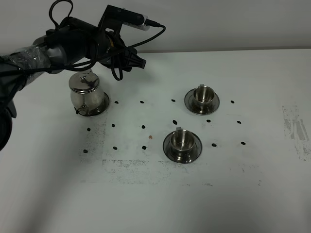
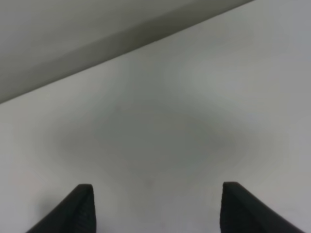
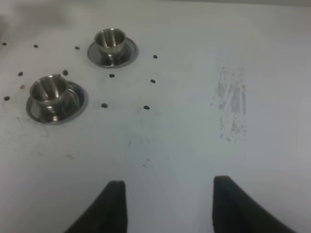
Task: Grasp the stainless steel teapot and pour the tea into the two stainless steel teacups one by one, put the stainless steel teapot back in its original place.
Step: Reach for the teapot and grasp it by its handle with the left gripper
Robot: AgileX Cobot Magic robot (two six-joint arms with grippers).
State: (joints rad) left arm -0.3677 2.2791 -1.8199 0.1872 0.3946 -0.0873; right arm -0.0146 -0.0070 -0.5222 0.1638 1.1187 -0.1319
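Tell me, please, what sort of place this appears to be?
Probably a robotics test bench: a white table with black marker dots in a grid, a steel teapot and two teacups staged among them.

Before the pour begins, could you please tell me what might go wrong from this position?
1. The left gripper sits past the shiny squat stainless steel teapot, jaws apart over the white table. Swinging back, the arm or its dangling black cable might knock the pot off its round steel saucer.
2. The two small steel teacups stand fairly near each other, so pouring into one could splash the other.
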